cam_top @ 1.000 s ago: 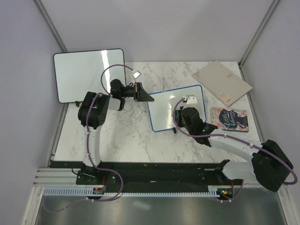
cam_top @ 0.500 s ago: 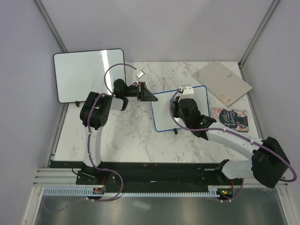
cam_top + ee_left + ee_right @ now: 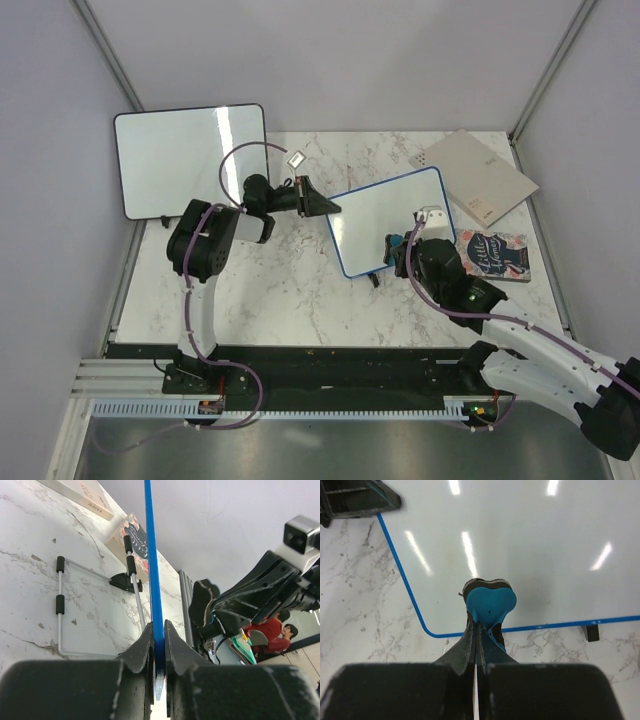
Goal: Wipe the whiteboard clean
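Observation:
The whiteboard [image 3: 385, 215] has a blue rounded frame and a blank white face; it stands tilted at mid-table. My left gripper [image 3: 322, 205] is shut on its left edge. In the left wrist view the fingers [image 3: 158, 635] clamp the blue frame [image 3: 151, 555], with the wire stand [image 3: 60, 605] behind it. My right gripper [image 3: 398, 250] is shut on a blue eraser [image 3: 490, 601]. The right wrist view shows the eraser pressed to the board [image 3: 520, 540] just above its lower frame, near the rounded corner. I see no writing on the board.
A larger black-framed whiteboard [image 3: 190, 160] leans at the back left. A beige notebook [image 3: 475, 178] lies at the back right and a dark-covered book [image 3: 495, 255] right of the board. A small square camera is mounted on the left gripper.
The right gripper has raised the eraser a little, still near the board's lower edge. The board has shifted right and tilted more, still held by the left gripper.

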Controlling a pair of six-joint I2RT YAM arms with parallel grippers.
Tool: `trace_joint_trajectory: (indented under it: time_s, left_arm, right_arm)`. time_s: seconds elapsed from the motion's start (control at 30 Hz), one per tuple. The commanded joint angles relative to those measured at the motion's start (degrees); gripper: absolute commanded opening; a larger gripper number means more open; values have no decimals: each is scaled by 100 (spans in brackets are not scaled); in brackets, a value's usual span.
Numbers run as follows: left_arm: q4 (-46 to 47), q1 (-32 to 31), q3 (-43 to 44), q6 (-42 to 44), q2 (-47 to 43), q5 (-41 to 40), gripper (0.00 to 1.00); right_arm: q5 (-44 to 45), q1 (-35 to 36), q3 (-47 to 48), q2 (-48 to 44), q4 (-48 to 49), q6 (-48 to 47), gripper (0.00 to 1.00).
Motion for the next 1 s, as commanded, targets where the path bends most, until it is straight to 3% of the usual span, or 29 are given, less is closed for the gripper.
trace_joint_trajectory:
  time_s: [0.0, 0.33, 0.47, 0.83, 0.97]
  left_arm:
    - [2147, -4, -129, -21, -535, -522, 2]
    - [2042, -13, -279, 287, -535, -426, 2]
    - [1884, -4, -244, 445, -509, -311, 2]
    - [1480, -13, -463, 981, -509, -478, 2]
    - [1304, -40, -472, 1165, -544, -487, 2]
  right_arm:
    - [-25, 1, -264, -275, -297, 262, 0]
    - [-78, 1, -247, -108, -218, 316, 0]
    - [62, 1, -150, -3, -602, 351, 0]
    - [440, 1, -466, 454, -1061, 1115, 0]
    - [554, 1, -519, 586, -1061, 1159, 15]
